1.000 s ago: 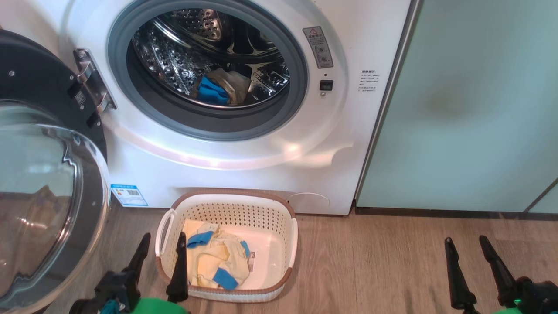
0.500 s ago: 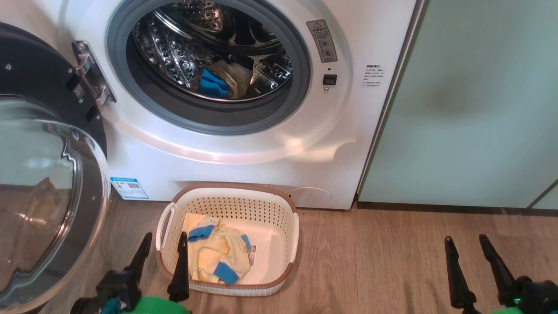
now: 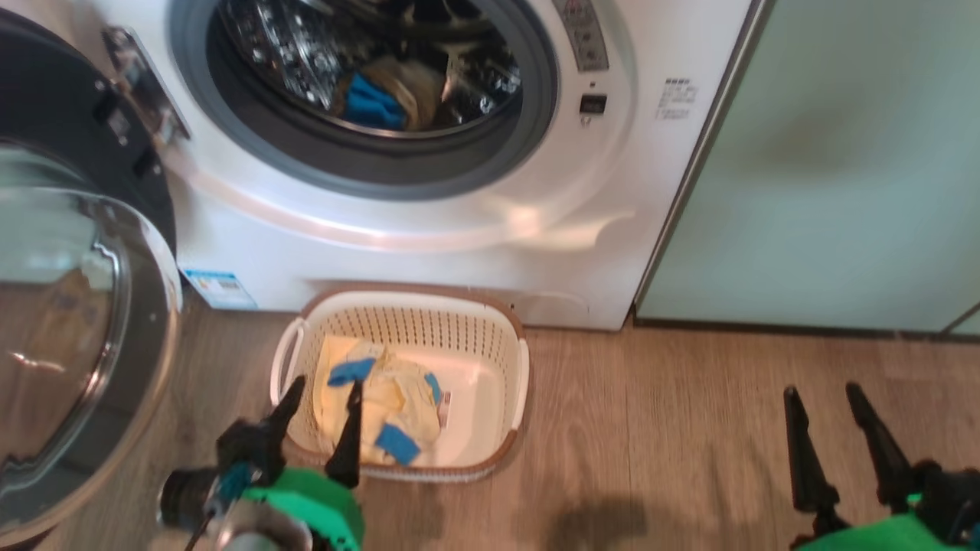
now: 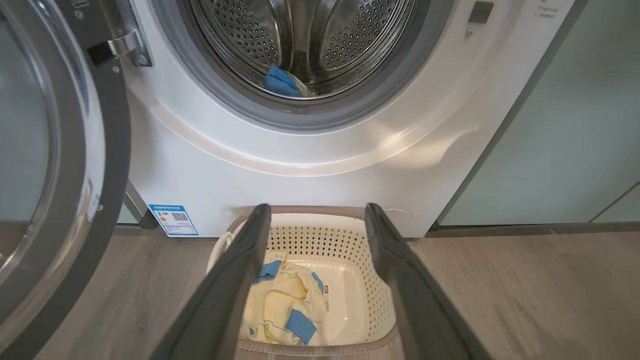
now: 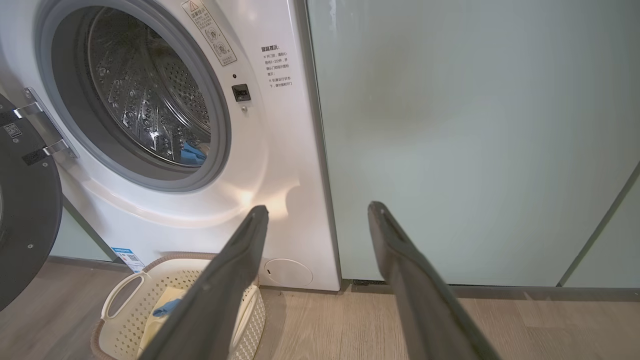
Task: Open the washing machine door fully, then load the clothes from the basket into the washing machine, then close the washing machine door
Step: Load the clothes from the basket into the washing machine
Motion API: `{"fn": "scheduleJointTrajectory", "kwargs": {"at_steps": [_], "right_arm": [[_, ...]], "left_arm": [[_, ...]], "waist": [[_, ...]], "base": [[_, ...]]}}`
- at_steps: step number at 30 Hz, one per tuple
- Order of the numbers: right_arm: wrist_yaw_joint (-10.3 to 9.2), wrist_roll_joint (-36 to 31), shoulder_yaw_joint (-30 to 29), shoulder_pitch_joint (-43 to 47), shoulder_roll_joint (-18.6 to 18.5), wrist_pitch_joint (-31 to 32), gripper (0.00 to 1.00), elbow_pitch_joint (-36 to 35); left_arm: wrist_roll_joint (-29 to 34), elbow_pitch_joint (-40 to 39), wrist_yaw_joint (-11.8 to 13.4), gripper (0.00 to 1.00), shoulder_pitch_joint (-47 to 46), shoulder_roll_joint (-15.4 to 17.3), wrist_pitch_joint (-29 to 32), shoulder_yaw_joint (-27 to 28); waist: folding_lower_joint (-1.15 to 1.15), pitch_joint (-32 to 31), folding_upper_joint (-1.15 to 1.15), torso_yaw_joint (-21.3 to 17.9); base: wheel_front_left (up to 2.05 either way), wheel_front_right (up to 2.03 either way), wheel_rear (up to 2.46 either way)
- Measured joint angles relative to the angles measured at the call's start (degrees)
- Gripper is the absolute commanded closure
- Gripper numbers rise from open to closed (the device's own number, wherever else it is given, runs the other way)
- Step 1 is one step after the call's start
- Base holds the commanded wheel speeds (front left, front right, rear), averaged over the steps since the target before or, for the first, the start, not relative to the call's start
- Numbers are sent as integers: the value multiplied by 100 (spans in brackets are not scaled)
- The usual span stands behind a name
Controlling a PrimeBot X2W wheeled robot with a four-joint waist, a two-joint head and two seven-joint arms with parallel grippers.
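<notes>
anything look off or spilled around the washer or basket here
Nothing stands out. The basket sits upright on the floor before the washing machine with the clothes crumpled inside it, none spilled; one garment lies in the drum, and the door stands swung open at the left.

The head view looked down at the washing machine [image 3: 429, 252] front and the basket [image 3: 459, 329]. The left wrist view faced the machine, low and close above the basket. The right wrist view looked from farther right, angled leftward; all three shared both.
</notes>
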Motion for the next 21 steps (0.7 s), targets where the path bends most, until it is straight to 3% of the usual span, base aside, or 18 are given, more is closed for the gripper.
{"fn": "scheduleJointTrajectory", "kwargs": {"at_steps": [9, 21], "right_arm": [[0, 79, -4, -525, -1, 0, 0, -145], [0, 302, 92, -1406, 4, 0, 0, -314]], "left_arm": [[-109, 1373, -465, 0, -1275, -250, -2, -180], [-203, 4086, -975, 0, -3186, -530, 54, -325]], "waist": [[1, 744, 0, -85], [2, 2095, 0, -325]], "base": [[0, 0, 0], [0, 0, 0]]}}
